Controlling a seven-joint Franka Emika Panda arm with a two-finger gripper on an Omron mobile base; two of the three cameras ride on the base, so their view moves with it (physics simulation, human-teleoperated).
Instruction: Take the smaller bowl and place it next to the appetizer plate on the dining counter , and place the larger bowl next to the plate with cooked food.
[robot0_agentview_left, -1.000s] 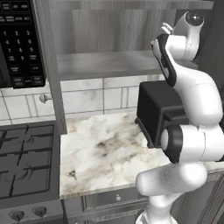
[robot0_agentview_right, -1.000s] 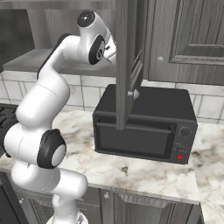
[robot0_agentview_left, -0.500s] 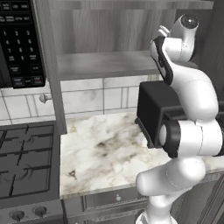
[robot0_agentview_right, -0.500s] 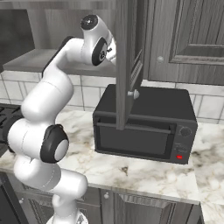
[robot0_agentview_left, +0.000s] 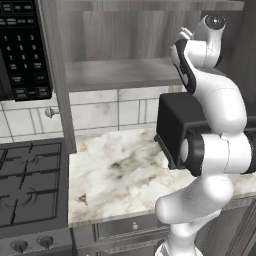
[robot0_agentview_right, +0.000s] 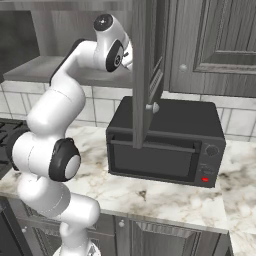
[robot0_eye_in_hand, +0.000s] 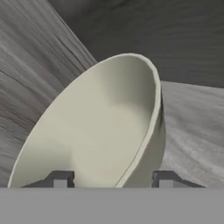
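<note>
From your left base camera, the white Franka arm with dark joints (robot0_agentview_left: 212, 145) rose from the lower right and bent up toward the open grey wood-grain upper cabinet, its wrist at the level of the grey cabinet shelf (robot0_agentview_left: 120, 74). Below it you had the white marble kitchen worktop with grey-brown veins (robot0_agentview_left: 117, 175), a black box-shaped toaster oven (robot0_agentview_left: 172, 125) standing on it partly behind the arm, a black gas hob (robot0_agentview_left: 27, 182) to the left and a black microwave keypad panel (robot0_agentview_left: 22, 47) at upper left.

From your right base camera, the arm climbed from the lower left and its upper end reached behind the open grey cabinet door (robot0_agentview_right: 146, 75), which hung edge-on in front of the oven. The oven sat on the worktop under closed dark grey panelled cabinets (robot0_agentview_right: 215, 45).

From your hand camera, you looked straight into a small round bowl with a cream inside and pale grey-green outside (robot0_eye_in_hand: 96, 127), standing upright on grey wood-grain boards, its thin light rim running between the two dark finger tips. The gripper (robot0_eye_in_hand: 111, 179) had one tip inside the bowl and one outside its wall, straddling the rim at the bottom of the picture. You could not tell from these pictures whether the claw was clenched on the rim or merely set around it.
</note>
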